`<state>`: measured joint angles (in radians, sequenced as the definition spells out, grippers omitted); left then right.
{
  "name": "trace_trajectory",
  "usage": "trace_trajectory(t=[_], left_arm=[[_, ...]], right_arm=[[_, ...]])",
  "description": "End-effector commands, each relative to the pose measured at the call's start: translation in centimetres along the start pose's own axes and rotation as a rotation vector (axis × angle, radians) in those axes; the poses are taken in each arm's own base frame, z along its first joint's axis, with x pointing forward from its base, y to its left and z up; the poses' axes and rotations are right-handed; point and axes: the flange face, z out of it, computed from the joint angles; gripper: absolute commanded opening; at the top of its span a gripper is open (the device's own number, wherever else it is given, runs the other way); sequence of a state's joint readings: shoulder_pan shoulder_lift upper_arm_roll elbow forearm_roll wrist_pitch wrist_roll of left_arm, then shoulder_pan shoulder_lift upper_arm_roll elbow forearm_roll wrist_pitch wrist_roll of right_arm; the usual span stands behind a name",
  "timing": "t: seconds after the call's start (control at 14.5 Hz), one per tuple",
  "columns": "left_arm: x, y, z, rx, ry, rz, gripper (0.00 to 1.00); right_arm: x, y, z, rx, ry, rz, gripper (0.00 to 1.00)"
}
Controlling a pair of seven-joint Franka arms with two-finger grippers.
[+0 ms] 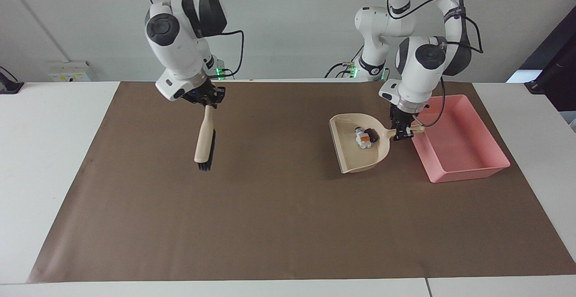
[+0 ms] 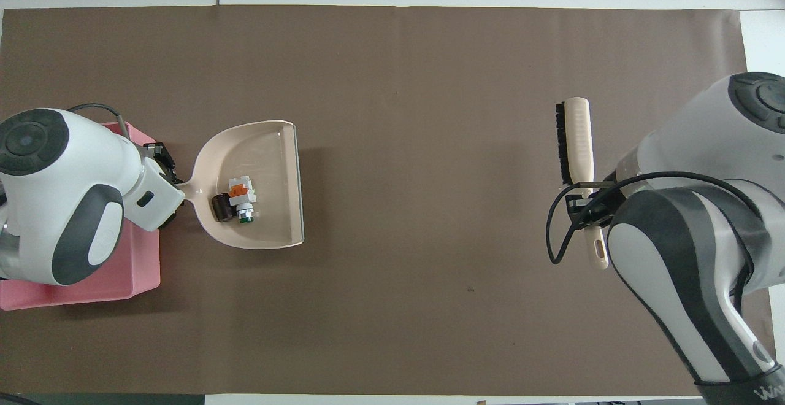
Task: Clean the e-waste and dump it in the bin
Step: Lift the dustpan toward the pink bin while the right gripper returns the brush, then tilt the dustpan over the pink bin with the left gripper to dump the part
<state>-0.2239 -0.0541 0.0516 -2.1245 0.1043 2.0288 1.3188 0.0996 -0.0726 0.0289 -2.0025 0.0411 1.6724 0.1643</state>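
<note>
Dustpan (image 1: 360, 146) raised off the brown mat (image 1: 279, 225), carried by its handle in the left gripper (image 1: 402, 133), jaws pinched on the handle stub right at the rim of the pink bin (image 1: 468, 171). Pan looks tipped a little, open lip higher than the handle end as far as I can judge; that would explain why the load sits back toward the handle and does not slide out

E-waste (image 2: 236, 199) all in the dustpan: white scrap (image 2: 240, 191) with orange and green bits, dark scrap (image 2: 221, 207) touching it on the handle side. No scraps seen loose on the mat, none in the bin. Bin holds nothing I can make out, though the left arm covers part of it from above

Right gripper (image 1: 208, 103) well away from the dustpan, over the mat toward the right arm's end of the table, jaws clamped on the brush (image 1: 204, 141) handle. Brush held roughly level, bristles facing sideways, well clear of the mat. Judgement: sweeping done, brush taken clear so the dustpan has free room

Remaining step, as I read it: swing the dustpan over the bin and tilt the lip down. Risk: small scraps bouncing off the sloped wall
</note>
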Motion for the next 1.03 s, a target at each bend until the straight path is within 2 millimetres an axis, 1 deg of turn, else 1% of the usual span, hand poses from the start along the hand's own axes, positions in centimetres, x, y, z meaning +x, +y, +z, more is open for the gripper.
trace_trajectory(t=[0.0,0.07,0.21,0.28,0.41,0.48,0.55,0.62,0.69,0.76,0.89,0.96], left_arm=[[-6.1,-1.9,-3.4,0.01,0.023,0.012,0.0],[-8.5,-2.4,-4.0,0.013,0.023,0.024,0.0],[-13.7,-3.7,-4.9,0.032,0.021,0.037,0.0],[-16.9,-4.4,-5.4,0.024,0.018,0.032,0.0],[-22.0,-5.0,-6.0,0.017,0.007,0.033,0.0],[-23.8,-4.9,-5.9,0.018,-0.007,0.063,0.0],[-26.2,-4.5,-5.7,0.018,-0.032,0.075,0.0],[-27.9,-4.2,-5.4,0.009,-0.087,0.083,0.0],[-28.4,-4.3,-5.3,0.001,-0.168,0.106,0.0],[-28.8,-4.4,-5.2,-0.006,-0.229,0.131,0.0],[-28.6,-4.3,-4.1,-0.019,-0.27,0.138,0.0],[-28.5,-4.2,-3.6,-0.025,-0.279,0.109,0.0]], right_arm=[[0.7,4.4,2.1,-0.089,-0.023,-0.045,0.0],[0.9,6.4,3.0,-0.121,-0.029,-0.063,0.0],[1.3,11.0,4.7,-0.125,-0.02,-0.093,0.0],[1.5,12.9,6.0,-0.113,-0.018,-0.09,0.0],[1.6,15.0,7.5,-0.1,-0.028,-0.072,0.0],[1.4,15.6,8.0,-0.094,-0.034,-0.072,0.0],[1.0,16.2,8.7,-0.09,-0.033,-0.058,0.0],[0.8,16.7,9.7,-0.086,-0.013,-0.047,0.0],[0.2,17.6,10.6,-0.082,0.003,-0.03,0.0],[-0.1,17.9,11.1,-0.075,-0.001,-0.02,0.0],[-0.2,17.8,11.5,-0.049,-0.003,-0.008,0.0],[-0.2,17.7,11.5,-0.031,0.0,0.0,0.0]])
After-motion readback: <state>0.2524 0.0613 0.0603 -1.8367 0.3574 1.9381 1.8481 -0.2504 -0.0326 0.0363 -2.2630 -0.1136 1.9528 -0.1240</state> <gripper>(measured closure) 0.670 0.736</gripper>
